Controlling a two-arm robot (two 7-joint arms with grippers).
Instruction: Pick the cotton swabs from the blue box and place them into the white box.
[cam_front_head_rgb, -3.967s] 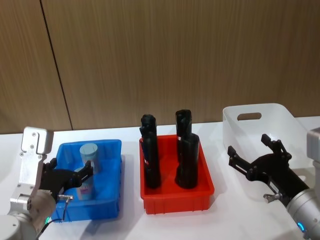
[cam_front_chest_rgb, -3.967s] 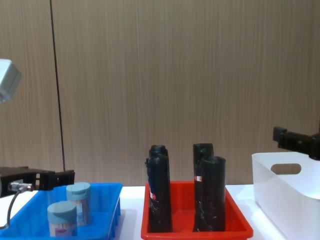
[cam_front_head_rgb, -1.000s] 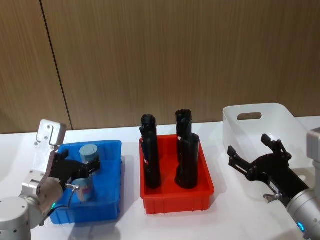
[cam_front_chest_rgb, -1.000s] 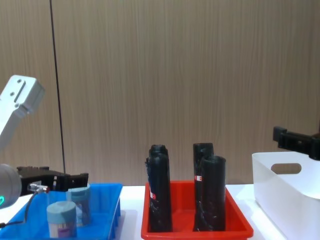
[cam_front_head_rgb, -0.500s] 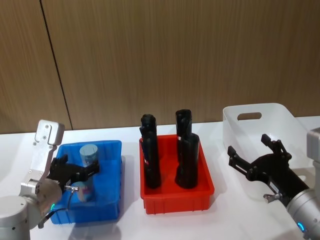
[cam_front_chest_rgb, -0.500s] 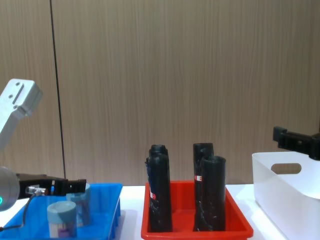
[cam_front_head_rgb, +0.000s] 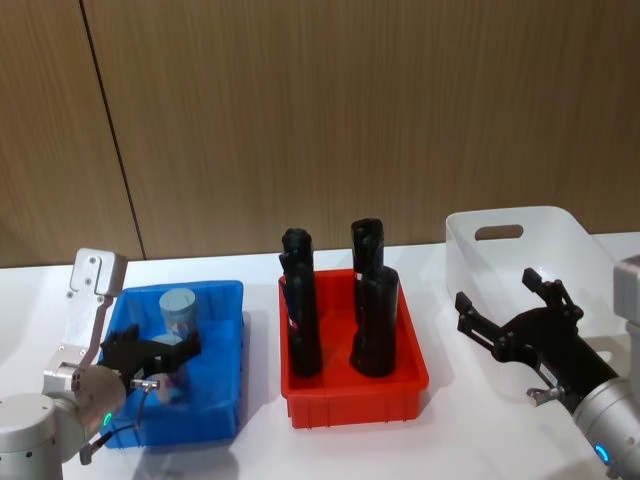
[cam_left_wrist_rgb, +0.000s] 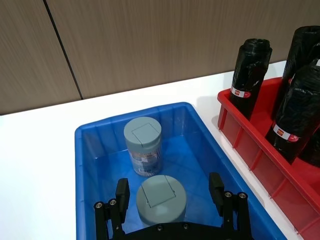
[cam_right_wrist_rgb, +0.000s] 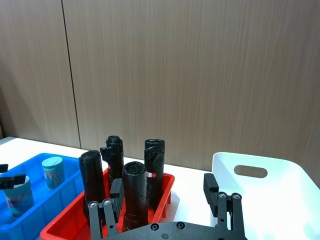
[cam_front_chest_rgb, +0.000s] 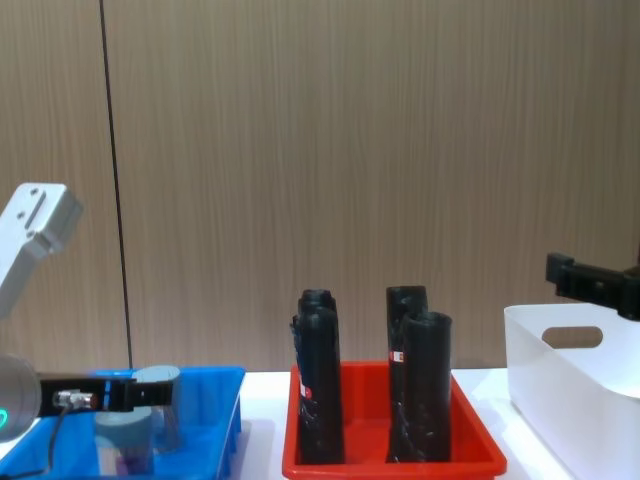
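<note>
Your left claw (cam_left_wrist_rgb: 169, 186) straddles the nearer cotton swabs jar (cam_left_wrist_rgb: 161, 201) in the blue box (cam_left_wrist_rgb: 85, 145), fingers apart, so next close, lift and carry it to the white box (cam_front_head_rgb: 560, 225), where the right claw (cam_front_head_rgb: 497, 290) sits spread.

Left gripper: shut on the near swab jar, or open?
Open: the fingers of the left gripper stand either side of the near swab jar, gaps visible.

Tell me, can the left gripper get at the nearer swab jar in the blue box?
Probably yes: the open left gripper straddles that jar, with nothing between them.
</note>
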